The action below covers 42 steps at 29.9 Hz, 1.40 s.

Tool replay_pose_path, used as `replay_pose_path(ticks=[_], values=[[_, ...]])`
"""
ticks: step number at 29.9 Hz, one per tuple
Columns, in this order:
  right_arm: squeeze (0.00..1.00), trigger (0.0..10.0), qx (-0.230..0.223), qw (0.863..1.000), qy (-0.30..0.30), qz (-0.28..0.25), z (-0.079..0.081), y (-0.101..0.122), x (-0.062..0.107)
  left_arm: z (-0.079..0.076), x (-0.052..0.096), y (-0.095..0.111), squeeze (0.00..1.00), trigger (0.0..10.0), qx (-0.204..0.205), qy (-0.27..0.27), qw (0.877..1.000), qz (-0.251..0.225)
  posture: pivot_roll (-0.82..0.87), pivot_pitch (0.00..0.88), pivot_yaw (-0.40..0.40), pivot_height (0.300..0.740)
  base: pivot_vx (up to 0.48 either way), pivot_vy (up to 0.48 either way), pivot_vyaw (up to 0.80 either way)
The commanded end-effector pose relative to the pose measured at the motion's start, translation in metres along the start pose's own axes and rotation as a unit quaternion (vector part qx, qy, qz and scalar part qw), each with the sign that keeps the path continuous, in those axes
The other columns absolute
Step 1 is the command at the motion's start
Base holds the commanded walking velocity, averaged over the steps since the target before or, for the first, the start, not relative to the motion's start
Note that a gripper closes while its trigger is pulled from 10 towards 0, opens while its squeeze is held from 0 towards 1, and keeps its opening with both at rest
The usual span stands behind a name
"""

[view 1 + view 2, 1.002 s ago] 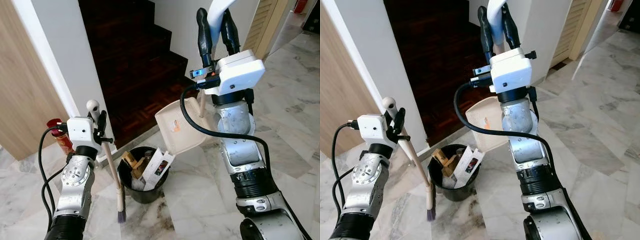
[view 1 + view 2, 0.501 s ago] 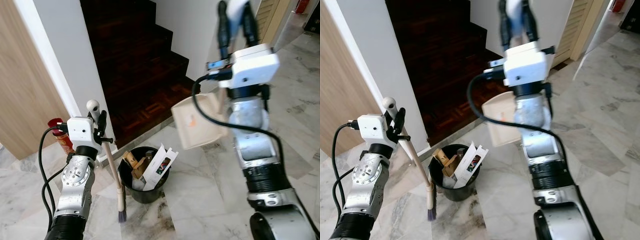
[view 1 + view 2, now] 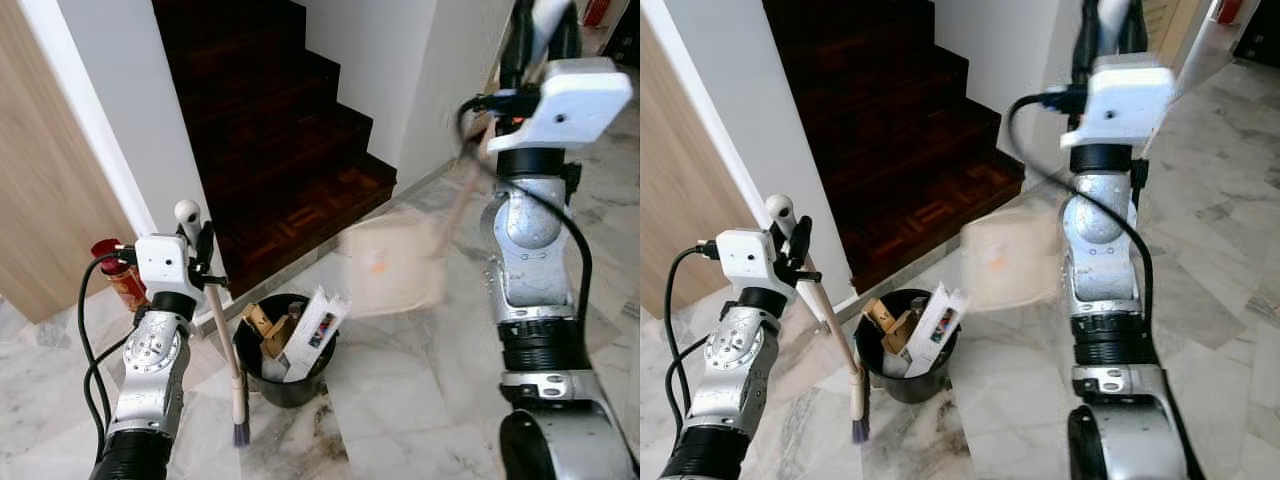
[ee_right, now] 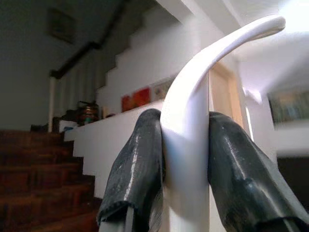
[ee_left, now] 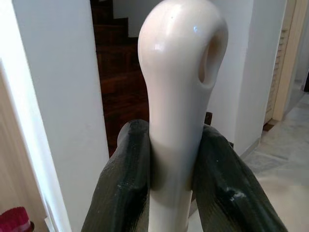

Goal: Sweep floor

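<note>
My left gripper (image 3: pixel 196 238) is shut on the top of a cream brush handle (image 5: pixel 179 72). The brush hangs down to its dark bristles (image 3: pixel 241 432) just above the marble floor, left of the black bin (image 3: pixel 297 383). My right gripper (image 3: pixel 541 35) is raised high on the right, shut on the white curved handle (image 4: pixel 202 77) of a cream dustpan. The dustpan's pan (image 3: pixel 391 268) is blurred, hanging in the air to the right of the bin and above floor level.
The bin holds cardboard and paper scraps (image 3: pixel 315 325). A red can (image 3: pixel 121 278) stands by the white wall corner (image 3: pixel 110 130). Dark wooden stairs (image 3: pixel 280 130) rise behind. A wooden door (image 3: pixel 40 200) is on the left. Marble floor (image 3: pixel 400 410) spreads to the right.
My right arm has swung to the right, carrying the dustpan from beside the bin's rim out over the open floor. The left arm and brush have stayed put.
</note>
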State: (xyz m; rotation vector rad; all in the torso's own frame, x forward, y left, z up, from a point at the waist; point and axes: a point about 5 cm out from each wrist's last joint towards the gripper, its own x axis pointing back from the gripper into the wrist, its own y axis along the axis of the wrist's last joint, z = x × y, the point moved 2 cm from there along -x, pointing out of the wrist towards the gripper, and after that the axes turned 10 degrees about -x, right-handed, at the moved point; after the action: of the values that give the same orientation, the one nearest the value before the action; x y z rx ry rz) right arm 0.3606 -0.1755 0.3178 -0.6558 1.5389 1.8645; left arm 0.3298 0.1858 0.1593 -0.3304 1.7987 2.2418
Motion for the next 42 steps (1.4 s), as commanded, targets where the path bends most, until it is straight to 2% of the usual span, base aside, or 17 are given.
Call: replay_pose_path(ticks=[1, 7, 13, 16, 17, 18, 20, 23, 29, 33, 36, 42], values=[[0.00, 10.0, -0.024, 1.000, -0.005, 0.001, 0.000, 0.003, -0.004, -0.001, -0.005, 0.011, 0.00, 10.0, 0.001, -0.006, 1.000, -0.027, 0.04, 0.034, -0.024, 0.740, 0.000, 0.000, 0.00], [0.00, 10.0, -0.022, 0.999, -0.018, 0.015, -0.013, 0.001, 0.001, -0.003, -0.004, 0.011, 0.00, 10.0, 0.001, -0.011, 1.000, -0.026, 0.04, 0.038, -0.018, 0.740, 0.000, 0.000, 0.00], [0.00, 10.0, -0.008, 1.000, -0.023, 0.013, -0.022, 0.004, -0.002, -0.003, -0.004, 0.011, 0.00, 10.0, 0.001, -0.013, 1.000, -0.026, 0.04, 0.037, -0.016, 0.740, 0.000, 0.000, 0.00], [0.00, 10.0, 0.022, 0.999, -0.033, -0.004, -0.033, 0.012, -0.008, -0.003, -0.004, 0.011, 0.00, 10.0, 0.000, -0.012, 1.000, -0.026, 0.04, 0.037, -0.017, 0.740, 0.000, 0.000, 0.00], [0.00, 10.0, 0.053, 0.998, -0.038, -0.020, -0.040, 0.018, -0.012, -0.002, -0.004, 0.011, 0.00, 10.0, -0.001, -0.011, 1.000, -0.025, 0.04, 0.037, -0.017, 0.740, 0.000, 0.000, 0.00], [0.00, 10.0, 0.053, 0.998, -0.038, -0.020, -0.040, 0.018, -0.012, -0.002, -0.004, 0.011, 0.00, 10.0, -0.001, -0.011, 1.000, -0.025, 0.04, 0.037, -0.017, 0.740, 0.000, 0.000, 0.00], [0.00, 10.0, 0.090, 0.995, -0.030, -0.033, -0.044, 0.025, -0.015, -0.002, -0.004, 0.011, 0.00, 10.0, -0.001, -0.011, 1.000, -0.025, 0.04, 0.037, -0.017, 0.740, 0.000, 0.000, 0.00], [0.00, 10.0, 0.118, 0.992, -0.018, -0.038, -0.045, 0.027, -0.016, -0.002, -0.004, 0.011, 0.00, 10.0, 0.000, -0.012, 1.000, -0.025, 0.04, 0.037, -0.017, 0.740, 0.000, 0.000, 0.00], [0.00, 10.0, 0.095, 0.995, -0.005, -0.009, -0.038, 0.012, -0.007, -0.003, -0.004, 0.011, 0.00, 10.0, 0.000, -0.013, 1.000, -0.026, 0.04, 0.030, -0.017, 0.740, 0.000, 0.000, 0.00], [0.00, 10.0, 0.076, 0.997, -0.014, 0.007, -0.038, 0.005, -0.002, -0.003, -0.003, 0.011, 0.00, 10.0, -0.001, -0.013, 1.000, -0.027, 0.05, 0.026, -0.019, 0.740, 0.000, 0.000, 0.00], [0.00, 10.0, 0.060, 0.997, -0.035, 0.023, -0.048, 0.001, 0.001, -0.001, -0.003, 0.010, 0.00, 10.0, -0.003, -0.013, 1.000, -0.025, 0.04, 0.022, -0.020, 0.740, 0.000, 0.000, 0.00], [0.00, 10.0, 0.089, 0.995, -0.049, 0.014, -0.062, 0.008, 0.000, -0.002, -0.003, 0.010, 0.00, 10.0, -0.002, -0.014, 1.000, -0.025, 0.04, 0.022, -0.020, 0.740, 0.000, 0.000, 0.00]])
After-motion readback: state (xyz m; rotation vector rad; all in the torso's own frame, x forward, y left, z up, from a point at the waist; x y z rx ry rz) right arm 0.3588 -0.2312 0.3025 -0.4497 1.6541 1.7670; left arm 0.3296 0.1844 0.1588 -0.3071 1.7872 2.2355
